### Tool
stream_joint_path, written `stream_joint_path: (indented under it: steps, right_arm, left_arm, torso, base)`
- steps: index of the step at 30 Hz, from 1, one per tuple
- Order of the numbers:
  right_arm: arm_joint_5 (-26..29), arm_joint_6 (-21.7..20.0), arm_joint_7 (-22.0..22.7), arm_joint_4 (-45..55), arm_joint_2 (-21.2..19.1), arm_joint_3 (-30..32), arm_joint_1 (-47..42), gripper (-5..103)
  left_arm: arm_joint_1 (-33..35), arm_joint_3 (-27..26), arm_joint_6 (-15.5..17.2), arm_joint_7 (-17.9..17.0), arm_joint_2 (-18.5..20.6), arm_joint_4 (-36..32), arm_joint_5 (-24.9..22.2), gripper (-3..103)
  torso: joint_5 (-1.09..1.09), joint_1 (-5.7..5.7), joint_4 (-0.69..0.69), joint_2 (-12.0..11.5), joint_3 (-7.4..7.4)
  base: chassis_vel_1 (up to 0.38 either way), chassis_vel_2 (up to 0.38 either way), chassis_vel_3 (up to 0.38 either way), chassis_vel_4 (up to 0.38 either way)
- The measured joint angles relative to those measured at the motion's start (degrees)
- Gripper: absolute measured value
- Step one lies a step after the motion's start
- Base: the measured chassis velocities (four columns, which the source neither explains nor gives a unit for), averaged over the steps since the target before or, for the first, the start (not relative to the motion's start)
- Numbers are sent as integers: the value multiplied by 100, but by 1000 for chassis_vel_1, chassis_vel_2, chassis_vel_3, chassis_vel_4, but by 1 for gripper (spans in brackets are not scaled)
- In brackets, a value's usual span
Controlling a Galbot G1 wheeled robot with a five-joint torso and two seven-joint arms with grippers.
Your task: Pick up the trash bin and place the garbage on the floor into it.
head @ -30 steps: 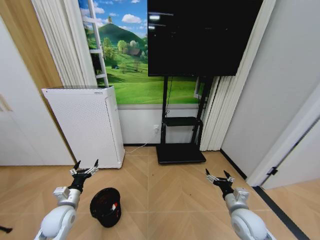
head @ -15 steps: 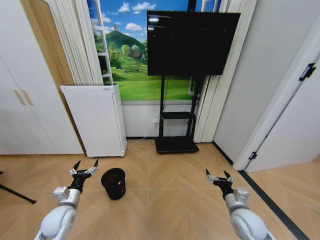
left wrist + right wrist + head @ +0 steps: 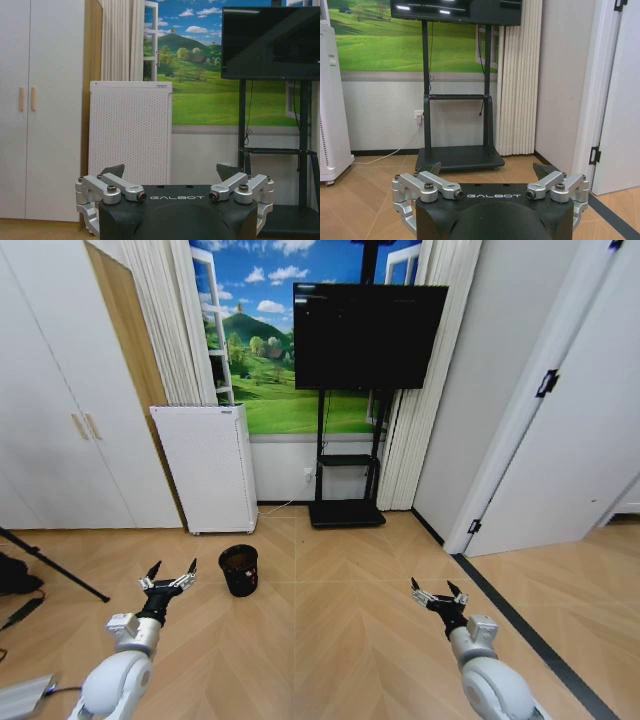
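Ahead, trash bin (image 3: 239, 569) on floor (image 3: 330, 630), beyond left claw (image 3: 169, 573), both claws spread, empty.

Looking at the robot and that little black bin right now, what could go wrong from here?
The trash bin stands alone on the floor, ahead of the left hand; a clumsy reach could tip it. A tripod leg and a cable lie on the floor at the left, so driving might snag them. Both the left hand and the right hand are open and empty, so nothing is secured yet.
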Motion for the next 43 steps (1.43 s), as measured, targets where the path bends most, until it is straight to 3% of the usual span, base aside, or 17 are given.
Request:
stream_joint_path:
  steps: [2,6,9,11,12,14,17,43]
  right_arm:
    - [0,0,0,0,0,0,0,100]
    - [0,0,0,-1,0,0,0,100]
    - [0,0,0,0,0,0,-1,100]
    - [0,0,0,0,0,0,-1,100]
    - [0,0,0,0,0,0,-1,100]
    - [0,0,0,0,0,0,-1,100]
    - [0,0,0,0,0,0,0,100]
    - [0,0,0,0,0,0,0,100]
  left_arm:
    - [0,-1,0,-2,1,0,0,100]
    - [0,0,0,-4,0,0,0,100]
    - [1,-1,0,-1,0,0,0,100]
    - [1,-1,0,-4,0,0,0,100]
    - [1,-2,0,-3,1,0,0,100]
    - [1,-1,0,-3,0,0,0,100]
    - [-1,0,0,-2,1,0,0,100]
    - [0,0,0,-1,0,0,0,100]
  torso:
    - [-12,-1,0,1,-1]
    - [-2,-1,-1,0,-1]
    - [-16,-6,2,1,-4]
    - [-13,-6,3,1,-4]
    - [-1,-7,0,1,-4]
    - [-11,-6,-2,0,-4]
    - [-3,0,-1,-4,-1]
    - [-8,-2,0,-4,-3]
  base:
    - [361,-376,-332,359]
    - [347,-354,-346,365]
    - [260,-311,-260,258]
    - [182,-81,-248,161]
    - [53,-32,-167,161]
    - [53,-39,-78,95]
    - [-52,9,31,-37]
    - [-16,11,16,-13]
